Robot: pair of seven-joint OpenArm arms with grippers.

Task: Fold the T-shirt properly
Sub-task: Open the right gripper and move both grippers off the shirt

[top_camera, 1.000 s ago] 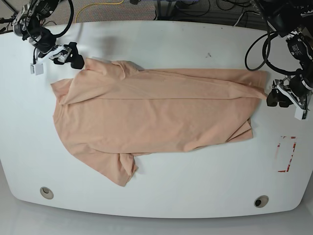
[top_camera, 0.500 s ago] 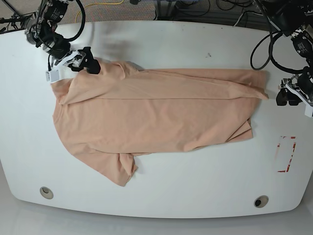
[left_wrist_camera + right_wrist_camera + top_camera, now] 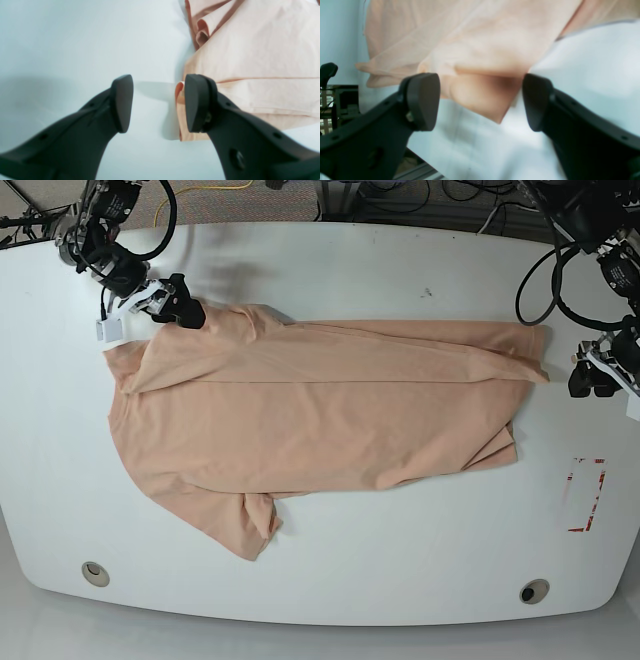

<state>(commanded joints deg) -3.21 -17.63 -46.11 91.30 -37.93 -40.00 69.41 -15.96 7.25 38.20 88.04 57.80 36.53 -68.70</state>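
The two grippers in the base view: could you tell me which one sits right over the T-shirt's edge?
The right gripper, at that view's upper left, sits open over the T-shirt. The left gripper, also open, hovers over bare table beside the far corner.

White table (image 3: 380, 260): peach T-shirt (image 3: 320, 410) spread flat across middle; red-outlined marker (image 3: 586, 495) near right edge.

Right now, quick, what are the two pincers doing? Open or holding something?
Left pincer: open, holding nothing, beside the edge of the T-shirt.
Right pincer: open, holding nothing, with a T-shirt corner lying between its fingers.
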